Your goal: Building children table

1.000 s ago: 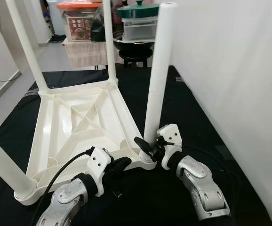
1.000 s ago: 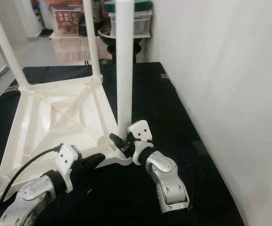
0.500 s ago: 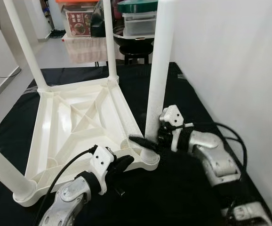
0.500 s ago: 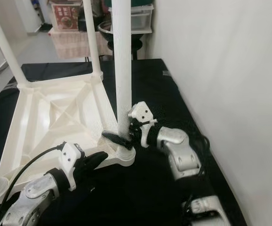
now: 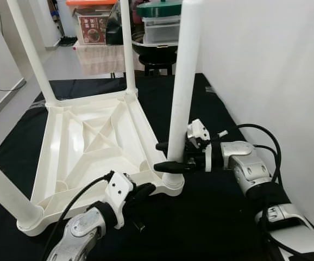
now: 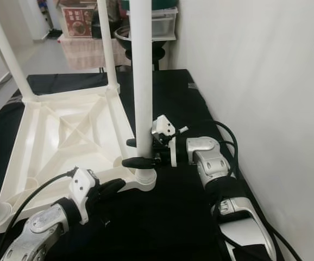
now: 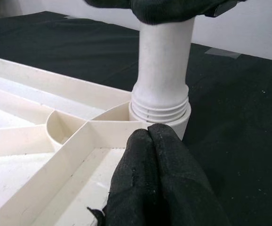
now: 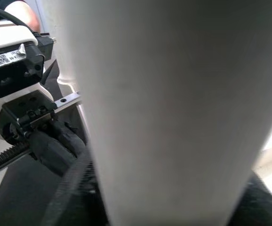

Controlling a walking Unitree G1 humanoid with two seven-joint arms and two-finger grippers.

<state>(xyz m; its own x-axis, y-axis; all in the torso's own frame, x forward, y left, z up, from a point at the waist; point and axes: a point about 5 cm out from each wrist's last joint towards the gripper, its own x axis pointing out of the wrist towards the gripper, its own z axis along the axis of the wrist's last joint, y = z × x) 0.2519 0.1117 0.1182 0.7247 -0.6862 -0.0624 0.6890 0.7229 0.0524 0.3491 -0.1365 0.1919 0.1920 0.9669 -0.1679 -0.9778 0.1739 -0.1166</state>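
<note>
Right gripper (image 5: 165, 156) pinches the upright white plastic table leg (image 5: 181, 92), likely to screw it in; left gripper (image 5: 140, 191), fingers pressed together, steadies the upturned white tabletop (image 5: 64, 147).

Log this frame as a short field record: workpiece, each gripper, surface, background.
workpiece: white plastic table, upside down, legs pointing up
near-right leg: upright in its corner socket
right gripper: fingers on either side of that leg, low down
left gripper: shut, resting on the table frame beside the socket
surface: black mat
background: storage boxes, white wall
</note>
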